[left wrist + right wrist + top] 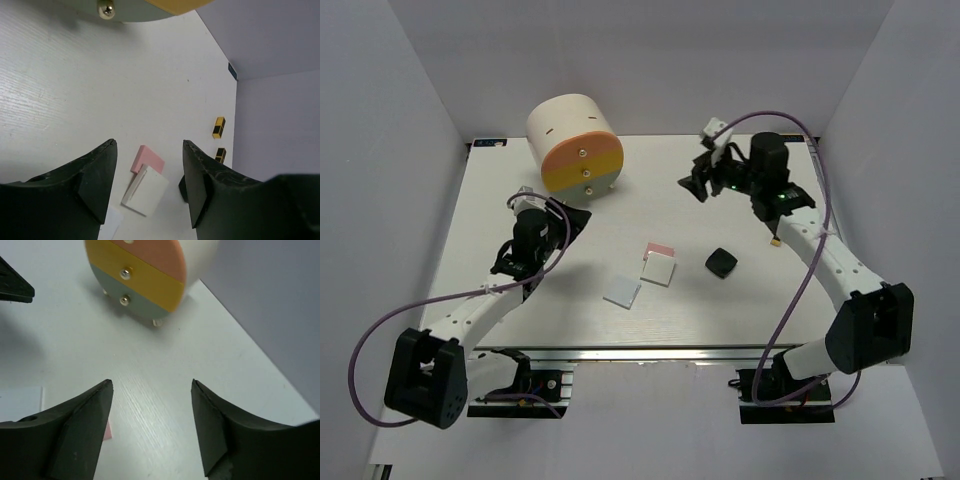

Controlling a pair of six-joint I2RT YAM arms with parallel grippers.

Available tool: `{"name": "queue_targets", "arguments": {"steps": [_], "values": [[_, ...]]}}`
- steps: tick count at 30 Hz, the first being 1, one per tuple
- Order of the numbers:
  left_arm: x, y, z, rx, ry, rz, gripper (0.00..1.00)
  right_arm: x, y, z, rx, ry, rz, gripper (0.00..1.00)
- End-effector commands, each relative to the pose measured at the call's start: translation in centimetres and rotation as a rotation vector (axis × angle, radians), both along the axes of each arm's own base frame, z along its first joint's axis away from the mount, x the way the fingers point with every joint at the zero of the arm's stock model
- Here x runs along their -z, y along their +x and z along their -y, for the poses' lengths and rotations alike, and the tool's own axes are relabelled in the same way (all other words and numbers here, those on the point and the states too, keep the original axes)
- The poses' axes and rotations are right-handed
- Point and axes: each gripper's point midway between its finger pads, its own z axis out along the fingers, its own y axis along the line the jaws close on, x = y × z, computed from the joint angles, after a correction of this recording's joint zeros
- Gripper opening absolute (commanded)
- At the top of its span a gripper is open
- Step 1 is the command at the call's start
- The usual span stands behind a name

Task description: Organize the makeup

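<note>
watching the big cream cylinder (572, 145) first, you are risking a shove: it is sitting on small feet at the far left of the table (470, 290), and either arm swinging in low is likely to be skidding or tipping it. going down in size, the flat squares are lying mid-table, one white square (659, 269) overlapping the pink square (661, 248) and a second white square (622, 291) just beside them; being so thin, they are probably going to be slipping out of a pinch, and a finger scraping for one is likely to be dragging its neighbour along. the black compact (721, 262) is resting apart to their right, and its rounded corners may be squirting free of the pads. the two short black-gold stick pieces (218, 127) are lying near the table's right edge, where a nudge could be sending them off. no discs are showing

your left arm is reaching forward and low, the left gripper (148, 145) spread wide and carrying nothing, the squares lying beyond its fingers. your right arm is arching high at the far right, the right gripper (151, 384) aiming toward the cylinder, likewise spread and empty, well apart from the makeup
</note>
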Motion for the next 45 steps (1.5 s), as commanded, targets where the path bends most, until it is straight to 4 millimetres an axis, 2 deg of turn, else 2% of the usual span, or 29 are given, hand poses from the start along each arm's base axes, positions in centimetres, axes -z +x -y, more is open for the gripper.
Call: {"name": "queue_targets", "arguments": {"steps": [1, 2, 5, 8, 9, 10, 13, 19, 20, 26, 27, 32, 39, 45], "values": [[-2.7, 2.7, -0.5, -0.075, -0.030, 0.085, 0.65, 0.2, -0.4, 3.8, 0.066, 0.108, -0.151, 0.68], [-3.3, 3.6, -0.8, -0.098, -0.016, 0.103, 0.65, 0.5, -0.6, 5.3, 0.093, 0.119, -0.159, 0.66], [-3.2, 5.6, -1.0, -0.129, 0.011, 0.135, 0.64, 1.1, -1.3, 7.1, 0.119, 0.135, -0.151, 0.62], [-3.6, 7.6, -1.2, -0.169, 0.012, 0.197, 0.64, 1.7, -2.3, 7.9, 0.125, 0.147, -0.140, 0.61], [-4.5, 8.2, -1.3, -0.179, -0.003, 0.229, 0.64, 1.7, -2.5, 8.1, 0.128, 0.151, -0.137, 0.60], [-3.5, 9.0, -1.4, -0.187, 0.002, 0.211, 0.64, 1.4, -2.8, 8.2, 0.126, 0.157, -0.127, 0.60], [-2.9, 11.3, -1.2, -0.188, 0.007, 0.193, 0.64, 1.8, -3.3, 8.8, 0.137, 0.174, -0.128, 0.59], [-2.6, 14.4, -0.9, -0.203, 0.029, 0.197, 0.63, 2.2, -3.3, 10.5, 0.170, 0.192, -0.133, 0.58], [-1.9, 14.7, -0.9, -0.209, 0.022, 0.184, 0.63, 2.2, -3.1, 11.0, 0.181, 0.196, -0.134, 0.58], [-1.4, 16.3, -0.9, -0.256, -0.047, 0.193, 0.60, 2.5, -2.7, 11.9, 0.201, 0.208, -0.142, 0.58], [-0.8, 16.6, -0.8, -0.260, -0.046, 0.181, 0.59, 2.5, -2.6, 12.1, 0.206, 0.209, -0.141, 0.58], [-0.7, 17.9, -1.3, -0.306, -0.054, 0.182, 0.59, 2.6, -2.5, 12.6, 0.213, 0.213, -0.144, 0.58], [0.1, 18.7, -2.3, -0.385, -0.054, 0.174, 0.58, 2.9, -2.6, 12.9, 0.209, 0.214, -0.148, 0.58], [0.4, 19.3, -2.1, -0.391, -0.068, 0.167, 0.49, 2.9, -2.6, 13.1, 0.213, 0.214, -0.146, 0.58]]}}
